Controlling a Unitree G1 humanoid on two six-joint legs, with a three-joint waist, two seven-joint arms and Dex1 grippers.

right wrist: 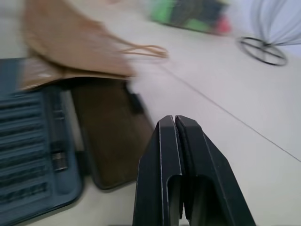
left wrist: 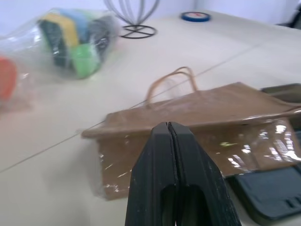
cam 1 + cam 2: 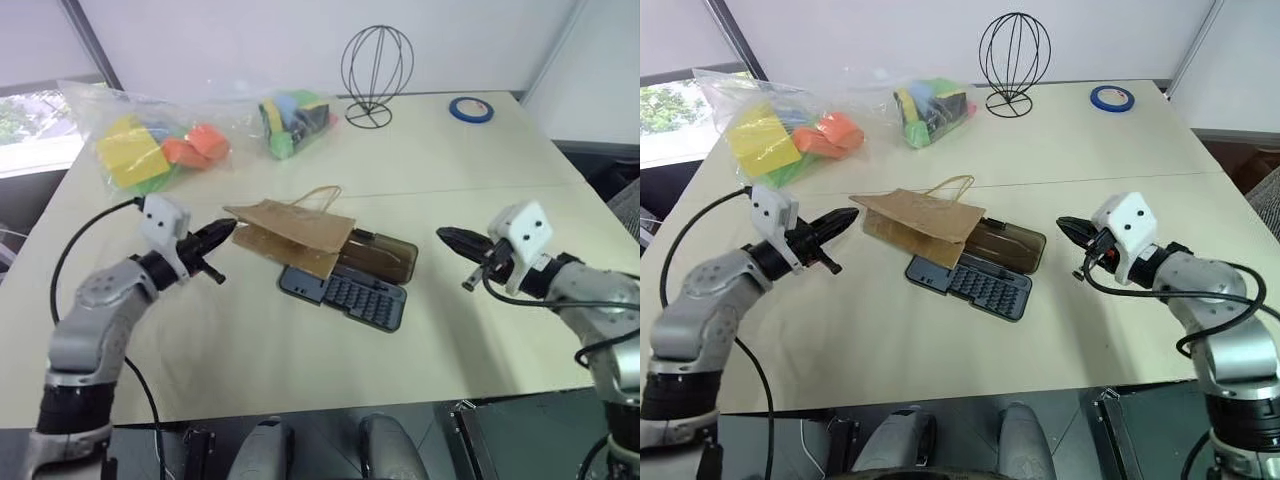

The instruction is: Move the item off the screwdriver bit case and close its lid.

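The brown paper bag (image 3: 292,232) lies creased across the left part of the open screwdriver bit case (image 3: 350,295) in the middle of the table. Its loop handles (image 3: 322,196) point toward the far side. The case's dark tray with rows of bits (image 3: 985,285) sits nearer me, and its smoky brown lid (image 3: 385,256) lies flat open behind it, partly under the bag. My left gripper (image 3: 230,231) is shut and hovers just left of the bag's edge. On the right, my right gripper (image 3: 443,236) is also shut, a short way from the lid. Neither holds anything.
Two clear bags of colourful foam blocks (image 3: 150,148) (image 3: 296,120) lie at the back left. A black wire stand (image 3: 376,70) and a roll of blue tape (image 3: 470,109) stand at the back. The table's front edge (image 3: 330,405) is close to me.
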